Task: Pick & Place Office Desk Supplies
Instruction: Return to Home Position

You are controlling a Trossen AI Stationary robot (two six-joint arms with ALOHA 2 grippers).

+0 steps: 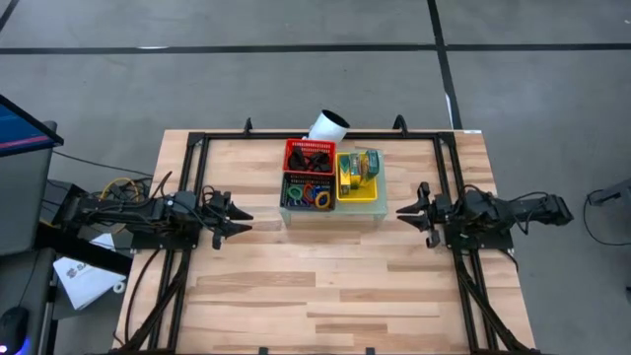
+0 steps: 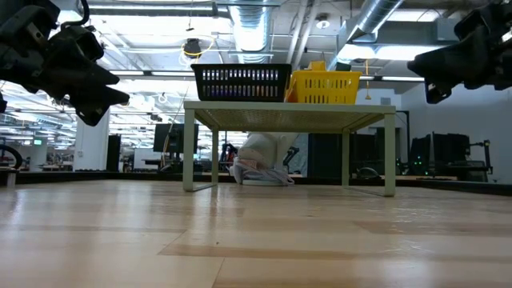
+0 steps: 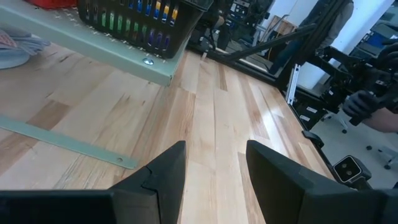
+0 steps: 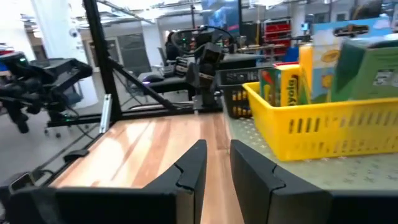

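Supplies sit in three slotted plastic bins atop the pale green perforated shelf (image 1: 330, 215) at the far middle of the wooden table (image 1: 325, 286). Yellow-orange crayon boxes (image 1: 347, 170) fill the yellow bin (image 1: 358, 195), thin coloured loops (image 1: 314, 197) the black bin (image 1: 285, 189), and small black clips (image 1: 311, 158) the red bin (image 1: 289, 153). The left gripper (image 1: 246, 221) hovers clear of the shelf's left side, jaws apart and empty. The right gripper (image 1: 402, 214) hovers clear of its right side, jaws slightly parted and empty.

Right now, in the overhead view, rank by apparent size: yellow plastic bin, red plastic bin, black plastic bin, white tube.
Largest: yellow plastic bin.
Next: red plastic bin and black plastic bin, too alike to rank.
Smallest: white tube.
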